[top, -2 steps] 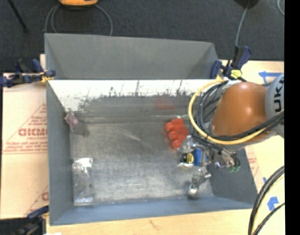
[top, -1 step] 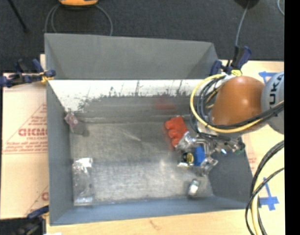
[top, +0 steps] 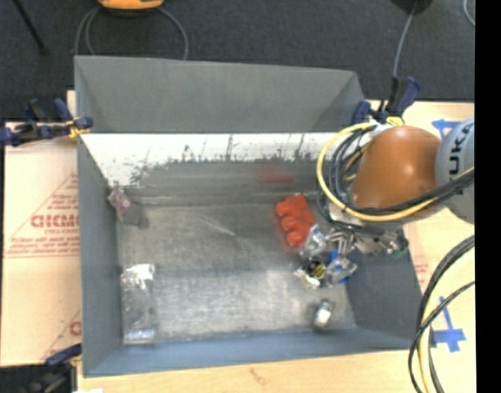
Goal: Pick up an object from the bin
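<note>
My gripper (top: 326,255) hangs low over the right part of the bin floor, under the arm's orange cover. A red lumpy plastic piece (top: 293,218) lies just up and left of it, close to or touching its metal body. Right beneath the gripper sits a small jumble with blue and yellow bits (top: 329,272); whether it is a loose thing or part of the gripper I cannot tell. A small silvery cap-like object (top: 322,314) lies on the floor below the gripper, apart from it.
A crumpled clear plastic bag (top: 138,299) lies at the bin's lower left. A small grey-purple piece (top: 119,200) rests in the upper left corner. The arm and its cables cover the bin's right wall.
</note>
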Action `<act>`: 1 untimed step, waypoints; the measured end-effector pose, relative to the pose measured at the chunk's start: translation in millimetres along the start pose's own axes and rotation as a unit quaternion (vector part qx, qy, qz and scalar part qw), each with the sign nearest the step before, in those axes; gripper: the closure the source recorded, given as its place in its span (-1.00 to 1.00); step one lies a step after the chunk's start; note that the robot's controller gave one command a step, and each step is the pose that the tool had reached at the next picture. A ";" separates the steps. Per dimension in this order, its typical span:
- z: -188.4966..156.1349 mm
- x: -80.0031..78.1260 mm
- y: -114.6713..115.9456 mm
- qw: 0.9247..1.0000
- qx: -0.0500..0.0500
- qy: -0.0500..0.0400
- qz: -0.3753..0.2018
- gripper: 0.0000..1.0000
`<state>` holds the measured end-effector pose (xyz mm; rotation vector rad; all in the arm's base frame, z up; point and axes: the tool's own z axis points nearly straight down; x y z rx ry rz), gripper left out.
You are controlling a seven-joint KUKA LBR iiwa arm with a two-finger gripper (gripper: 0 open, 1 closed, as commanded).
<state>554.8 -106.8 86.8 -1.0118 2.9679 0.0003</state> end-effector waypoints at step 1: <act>-129.1 -7.6 -33.3 0.986 0.003 0.000 -0.164 1.00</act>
